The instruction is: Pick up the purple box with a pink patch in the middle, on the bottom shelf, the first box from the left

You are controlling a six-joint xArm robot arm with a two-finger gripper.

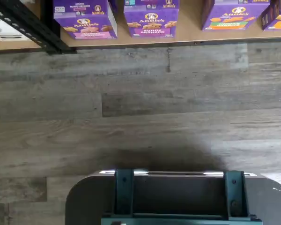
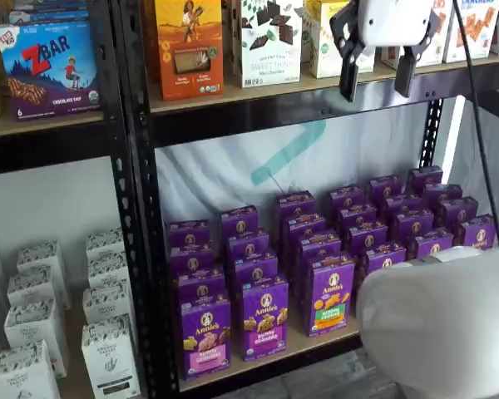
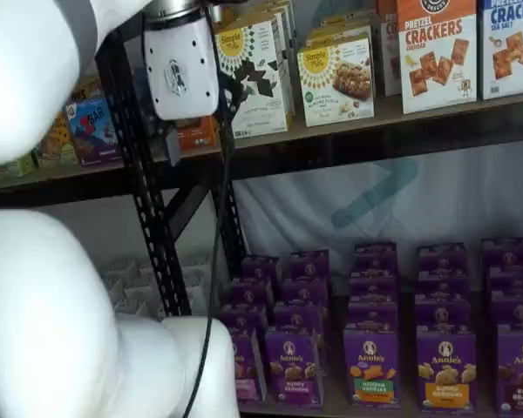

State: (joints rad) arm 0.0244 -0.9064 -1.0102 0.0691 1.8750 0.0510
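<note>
The purple box [image 2: 205, 335] with a pink patch stands upright at the front left of the bottom shelf [image 2: 316, 342], heading a row of like boxes. It also shows in the wrist view [image 1: 85, 18] on the shelf board [image 1: 187, 33], with a purple-patched box [image 1: 151, 18] beside it and a green-and-orange one [image 1: 234, 16] further along. In a shelf view the arm partly hides it [image 3: 247, 366]. My gripper [image 2: 376, 79] hangs high up in front of the upper shelf, far above the box, open and empty. Its white body [image 3: 181, 65] shows side-on in a shelf view.
A black perforated upright [image 2: 137, 208] borders the purple box's bay. White boxes [image 2: 108, 353] fill the neighbouring bay. The upper shelf [image 2: 233, 96] bears orange and white boxes. The arm's white links [image 2: 441, 324] [image 3: 52, 322] block parts of both shelf views. Grey plank floor [image 1: 140, 108] and a dark teal-bracketed mount [image 1: 178, 197] show.
</note>
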